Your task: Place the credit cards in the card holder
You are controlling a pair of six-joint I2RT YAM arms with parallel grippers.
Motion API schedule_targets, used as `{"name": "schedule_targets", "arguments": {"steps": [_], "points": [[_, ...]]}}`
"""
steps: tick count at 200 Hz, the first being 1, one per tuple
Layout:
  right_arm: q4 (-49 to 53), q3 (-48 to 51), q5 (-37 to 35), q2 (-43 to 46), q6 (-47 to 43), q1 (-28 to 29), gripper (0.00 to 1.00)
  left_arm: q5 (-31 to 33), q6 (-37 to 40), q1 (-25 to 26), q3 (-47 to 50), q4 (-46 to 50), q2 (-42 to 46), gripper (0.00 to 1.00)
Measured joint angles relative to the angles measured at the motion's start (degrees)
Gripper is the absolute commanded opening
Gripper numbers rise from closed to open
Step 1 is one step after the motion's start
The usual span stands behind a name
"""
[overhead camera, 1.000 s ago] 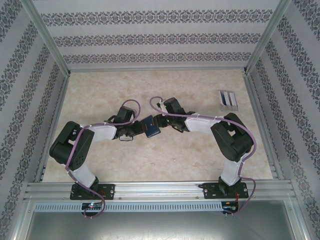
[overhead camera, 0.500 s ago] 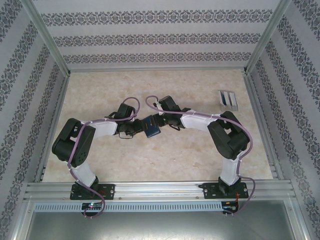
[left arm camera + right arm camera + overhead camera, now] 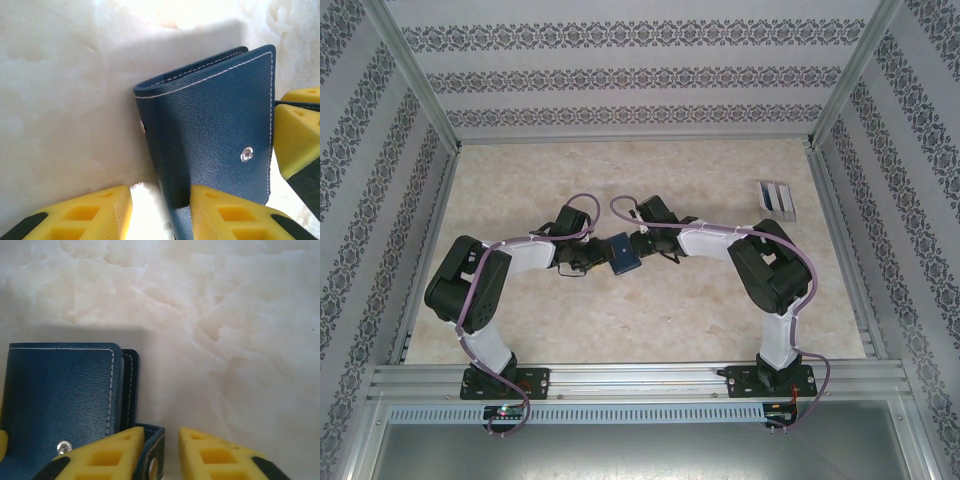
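At left, the left gripper (image 3: 160, 197) stands narrow around the wallet (image 3: 215, 125) edge, with a gap at one finger; a firm hold cannot be told. The wallet sits mid-table between both arms. The right gripper (image 3: 161, 435) is narrow around the snap flap (image 3: 151, 455). Step judged: opening the wallet. Next: pinch the flap and peel it back. The cards (image 3: 777, 198) lie far right.
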State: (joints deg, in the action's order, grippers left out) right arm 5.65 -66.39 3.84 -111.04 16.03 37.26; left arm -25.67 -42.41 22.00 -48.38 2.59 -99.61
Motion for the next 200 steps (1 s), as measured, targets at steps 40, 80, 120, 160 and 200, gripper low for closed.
{"name": "schedule_targets", "arguments": {"steps": [40,80,120,160,200], "points": [[-0.6,0.2,1.7,1.7,0.4,-0.9,0.39,0.0,0.0,0.0,0.0,0.0,0.0,0.39],[-1.5,0.2,5.1,1.9,0.8,-2.5,0.22,0.0,0.0,0.0,-0.1,0.0,0.0,0.4],[-1.2,0.2,7.2,1.9,0.7,-2.7,0.35,0.0,0.0,0.0,-1.1,1.3,-0.7,0.39],[-1.2,0.2,8.5,1.9,1.0,-2.7,0.25,0.0,0.0,0.0,-1.4,1.9,-0.9,0.4],[-1.2,0.2,9.8,1.9,2.1,-2.7,0.36,0.0,0.0,0.0,-1.4,1.9,-0.9,0.39]]}}
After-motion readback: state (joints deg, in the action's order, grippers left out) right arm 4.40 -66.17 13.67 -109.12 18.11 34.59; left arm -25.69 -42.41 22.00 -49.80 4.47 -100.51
